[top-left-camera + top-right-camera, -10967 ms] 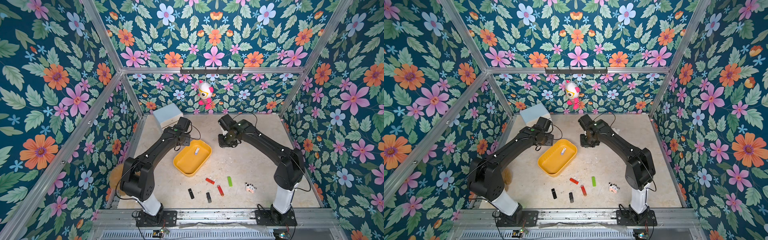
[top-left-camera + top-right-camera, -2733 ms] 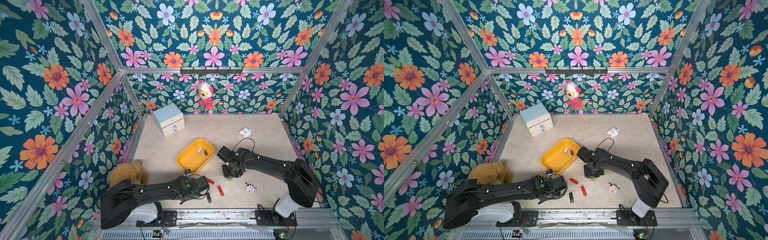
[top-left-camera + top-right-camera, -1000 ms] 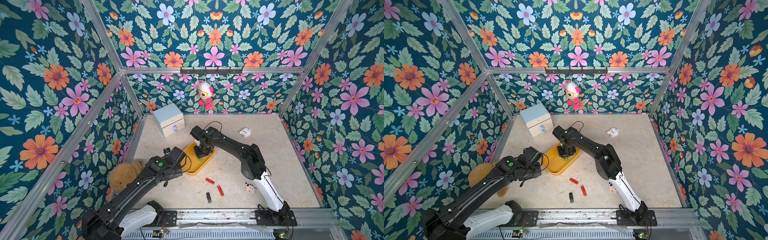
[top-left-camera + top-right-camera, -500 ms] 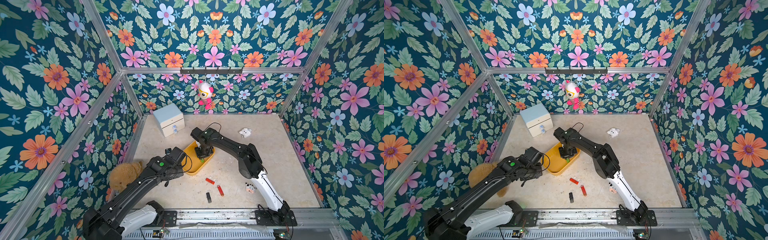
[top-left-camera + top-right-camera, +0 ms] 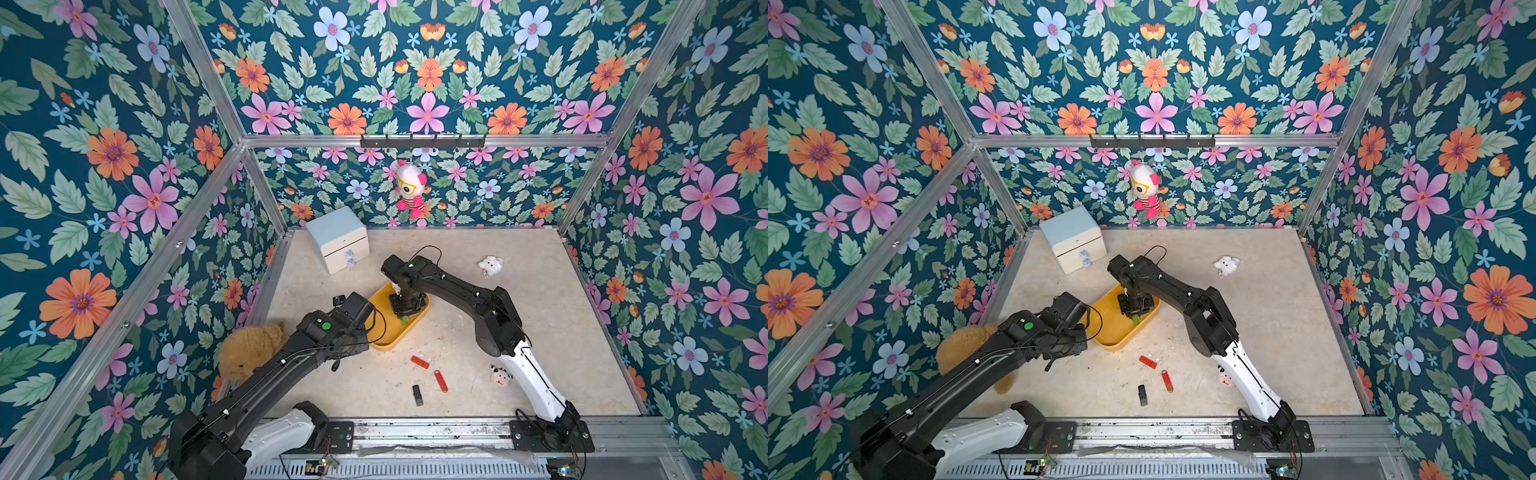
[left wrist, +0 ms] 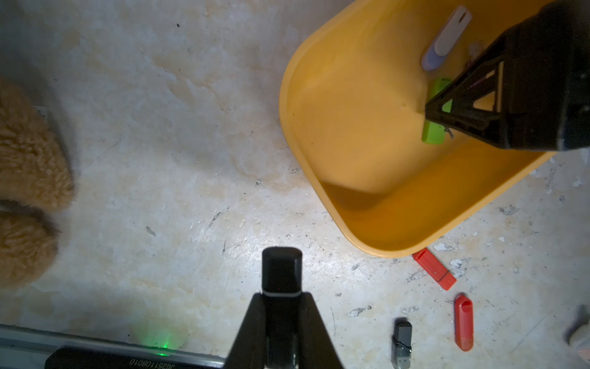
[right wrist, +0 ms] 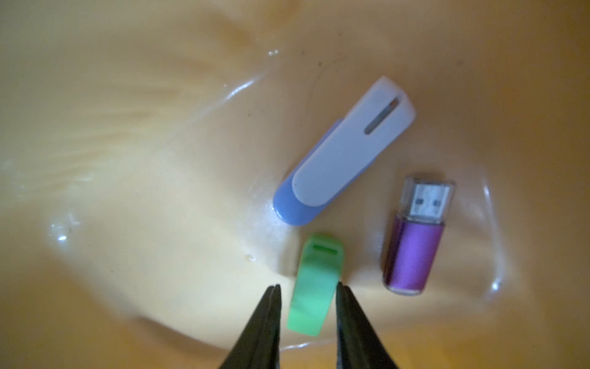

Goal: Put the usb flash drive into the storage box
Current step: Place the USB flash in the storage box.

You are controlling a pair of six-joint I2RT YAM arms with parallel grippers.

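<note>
Jaws of right gripper [image 7: 307, 285] parted astride green drive [image 7: 316, 274] in storage box [image 5: 385, 345]; left gripper [image 6: 281, 295], at eight o'clock, clamped black drive [image 6: 281, 271].

The desk [image 5: 561, 332] is cream and mottled, and it sits inside walls of dark teal floral wallpaper [image 5: 124, 174] framed by aluminium rails [image 5: 209, 79]. At 12 o'clock a black hook rail [image 5: 424, 142] carries a hanging doll [image 5: 410, 189] with a white head, yellow glasses, pink ears and a red-striped body. At 11 o'clock, in the far corner, stands a white cube cabinet [image 5: 337, 239] with a pale blue top and two drawer fronts, each with a bluish knob. A small white plush [image 5: 491, 264] lies at 1 o'clock, well apart from the rest. A little cow figure [image 5: 500, 375] rests at 5 o'clock. A tan fuzzy teddy [image 5: 249, 349] sits at 8 o'clock beside the wall.
</note>
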